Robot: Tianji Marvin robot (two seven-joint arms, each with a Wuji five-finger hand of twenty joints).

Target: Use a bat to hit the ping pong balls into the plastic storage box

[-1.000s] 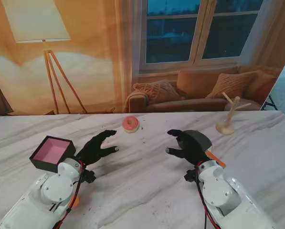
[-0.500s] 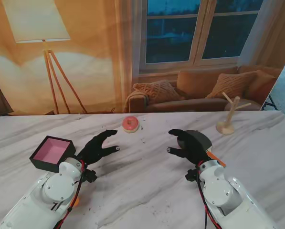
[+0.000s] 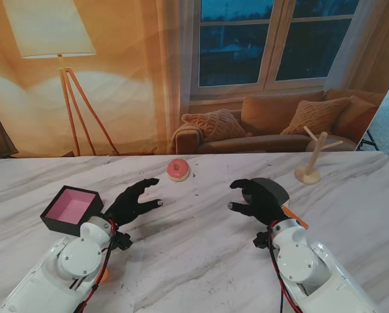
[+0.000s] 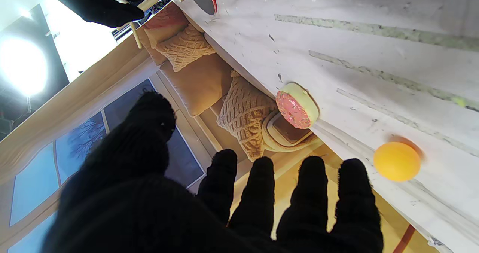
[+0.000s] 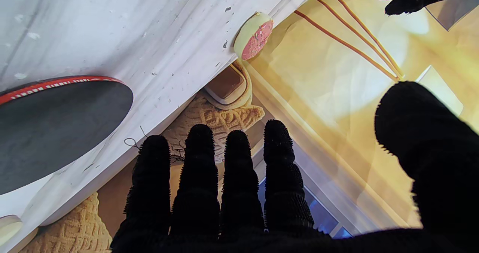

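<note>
Ping pong ball (image 4: pixel 397 161): one orange ball shows in the left wrist view, resting on the marble worktop (image 3: pixel 201 261) near the pink-frosted doughnut; in the stand view it shows only partly, beside the left forearm.
Plastic storage box (image 3: pixel 72 209): black outside, pink inside, sitting on the left part of the worktop, just beside the left arm and nearer to me than the doughnut.
Left hand (image 3: pixel 135 201): black-gloved, held over the worktop to the right of the box, fingers spread apart and reaching toward the middle, holding nothing; the left wrist view shows the four fingers (image 4: pixel 260 193) and the thumb splayed with air between them.
Doughnut (image 3: pixel 178 169): pink icing on a pale base, lying flat near the far edge of the worktop, between the two hands and farther from me than both.
Right hand (image 3: pixel 256 197): black-gloved, fingers loosely curled but apart, nothing in its grasp, hovering just left of the bat.
Bat (image 3: pixel 272 192): dark-faced blade with a red rim, lying on the worktop; its orange handle end peeks out beside the right wrist; the right wrist view shows the blade (image 5: pixel 56 125) flat and clear of the fingers.
Wooden stand (image 3: pixel 311 160): small branched peg rack, upright at the far right of the worktop, well apart from the bat.
</note>
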